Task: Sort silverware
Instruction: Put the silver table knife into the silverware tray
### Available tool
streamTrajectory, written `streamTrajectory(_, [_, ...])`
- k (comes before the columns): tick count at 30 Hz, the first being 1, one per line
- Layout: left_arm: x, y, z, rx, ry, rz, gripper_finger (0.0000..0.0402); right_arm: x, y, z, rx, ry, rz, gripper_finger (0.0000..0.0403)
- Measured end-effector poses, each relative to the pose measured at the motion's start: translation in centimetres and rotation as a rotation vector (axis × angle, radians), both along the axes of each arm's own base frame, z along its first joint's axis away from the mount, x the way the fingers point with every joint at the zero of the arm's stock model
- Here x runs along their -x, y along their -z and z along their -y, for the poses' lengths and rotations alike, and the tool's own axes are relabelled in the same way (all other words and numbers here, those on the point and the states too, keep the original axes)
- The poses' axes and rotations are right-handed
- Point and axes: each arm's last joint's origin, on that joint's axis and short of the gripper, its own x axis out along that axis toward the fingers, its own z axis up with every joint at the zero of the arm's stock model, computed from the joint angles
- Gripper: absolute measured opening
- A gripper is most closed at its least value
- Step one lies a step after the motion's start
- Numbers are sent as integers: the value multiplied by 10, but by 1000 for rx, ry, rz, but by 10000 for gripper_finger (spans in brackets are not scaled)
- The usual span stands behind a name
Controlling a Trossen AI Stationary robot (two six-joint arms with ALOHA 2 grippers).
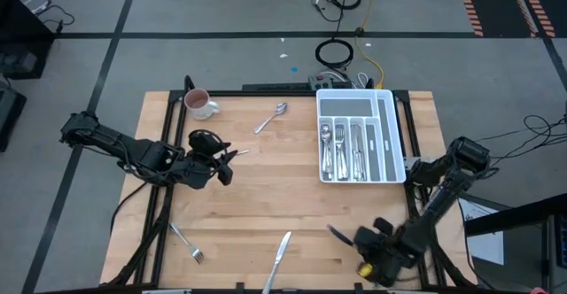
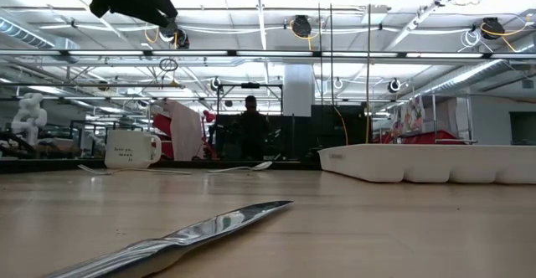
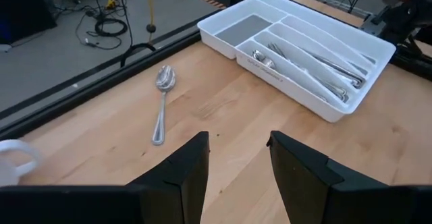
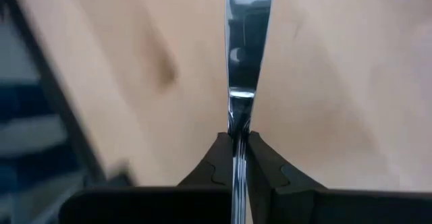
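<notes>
My right gripper [image 4: 237,140] is shut on a slim shiny piece of silverware [image 4: 247,42], which looks like a knife. It hangs over the table's near right part [image 1: 347,237]. My left gripper [image 3: 237,150] stands open and holds nothing, above the table's left middle [image 1: 229,157]. A knife [image 1: 279,259] lies flat by the near edge, a fork [image 1: 188,243] at the near left and a spoon [image 1: 272,117] at the far middle. The white tray [image 1: 386,126] at the far right holds several pieces of silverware. My right gripper pinches the silverware piece between its two fingers, on its narrow part [image 4: 238,126] just behind a wider shiny stretch. The piece lies flat in the jaws. It runs crosswise to the fingers, roughly level over the wood. Its far end lies outside the frame.
A white mug [image 1: 199,104] stands at the far left corner. Black frame rails run along the table's edges. Bare wood lies between the tray and the near-edge knife [image 2: 193,232]. Beyond the table's far edge are cables on the floor and a person [image 2: 249,127].
</notes>
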Motion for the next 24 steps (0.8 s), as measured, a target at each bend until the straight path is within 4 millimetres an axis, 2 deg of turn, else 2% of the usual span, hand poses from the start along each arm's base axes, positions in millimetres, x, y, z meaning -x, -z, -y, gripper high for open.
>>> streamTrajectory(7, [3, 3, -1, -21, 0, -48, 162, -54, -18, 34, 40, 89, 95, 0])
streamTrajectory(14, [6, 4, -3, -68, -31, -68, 162, -104, -40, 87, 74, 222, 174, 3])
streamTrajectory(19, [8, 5, -5, -114, -51, -91, 162, -131, -52, 135, 107, 301, 210, 3])
streamTrajectory(24, [9, 5, -5, -138, -41, -115, 162, -149, -58, 170, 101, 265, 254, 2])
